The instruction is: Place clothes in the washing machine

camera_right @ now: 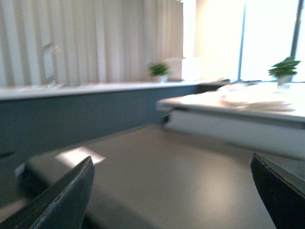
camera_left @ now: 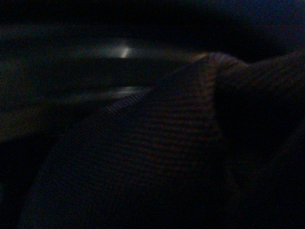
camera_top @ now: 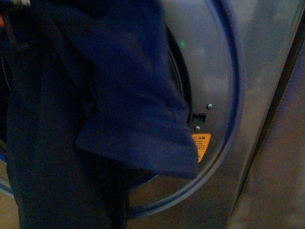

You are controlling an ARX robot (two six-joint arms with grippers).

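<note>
Nearest my front camera hang the clothes (camera_top: 95,114), a dark navy sheet of limp fabric that fills the left two thirds of the picture. It drapes from above the frame to its bottom edge, with one folded flap ending in a hem low in the middle. It blocks almost all of the port; I cannot see the drum at all, nor whether any of the fabric is inside.

My left wrist camera is dark, so I take nothing from it. The left claw shows in no picture, and I cannot tell how it stands or what it holds.

The right gripper (camera_right: 170,157) is spread wide. Its two dark fingers (camera_right: 66,200) sit at opposite lower corners of the right wrist picture with nothing between them.

Behind the cloth is the washing machine (camera_top: 257,57), with its grey-silver front and the right arc of the round port rim. On the rim are a small latch slot (camera_top: 198,118) and just below it an orange sticker (camera_top: 201,145).

Past the right claw lies a flat grey surface (camera_right: 181,176), blurred. Beyond that are a white table (camera_right: 238,107), two potted plants (camera_right: 285,69), pale curtains (camera_right: 95,38) and a bright window (camera_right: 271,33).
</note>
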